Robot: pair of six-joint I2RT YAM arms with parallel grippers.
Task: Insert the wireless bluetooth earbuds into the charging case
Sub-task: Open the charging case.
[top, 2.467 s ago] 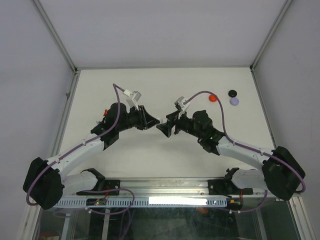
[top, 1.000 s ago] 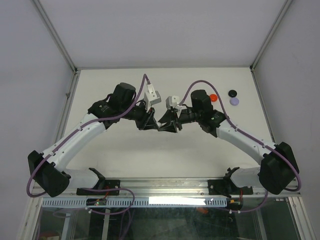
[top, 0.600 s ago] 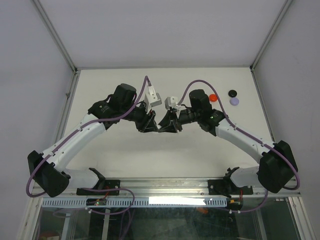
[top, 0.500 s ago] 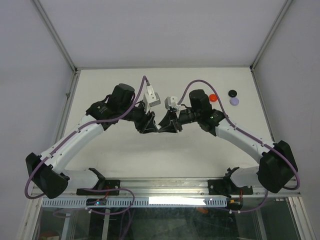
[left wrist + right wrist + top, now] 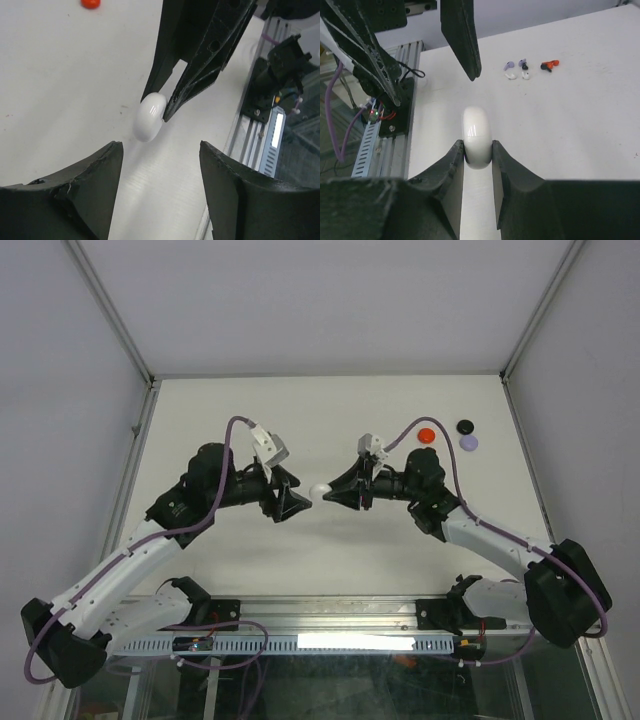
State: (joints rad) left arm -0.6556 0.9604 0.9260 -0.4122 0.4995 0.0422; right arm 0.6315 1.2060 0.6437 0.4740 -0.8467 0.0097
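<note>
A white oval charging case (image 5: 477, 130) stands on edge between the fingertips of my right gripper (image 5: 478, 145), which is shut on it. From above, the case (image 5: 320, 490) is at mid-table, at the tip of the right gripper (image 5: 328, 493). My left gripper (image 5: 160, 147) is open and empty, a short way left of the case (image 5: 150, 117) and facing it. Three tiny earbuds lie on the table beyond the left fingers: a lavender one (image 5: 509, 70), a black-and-white one (image 5: 524, 70) and a red one (image 5: 549, 65).
Three small round pieces sit at the back right: red (image 5: 426, 436), black (image 5: 465, 426) and lavender (image 5: 468, 442). The red piece (image 5: 90, 3) also shows at the top of the left wrist view. An aluminium rail (image 5: 330, 640) runs along the near edge.
The left gripper has opened, let go of the white case and drawn back to the left. The right gripper has shut on the case and holds it alone.
</note>
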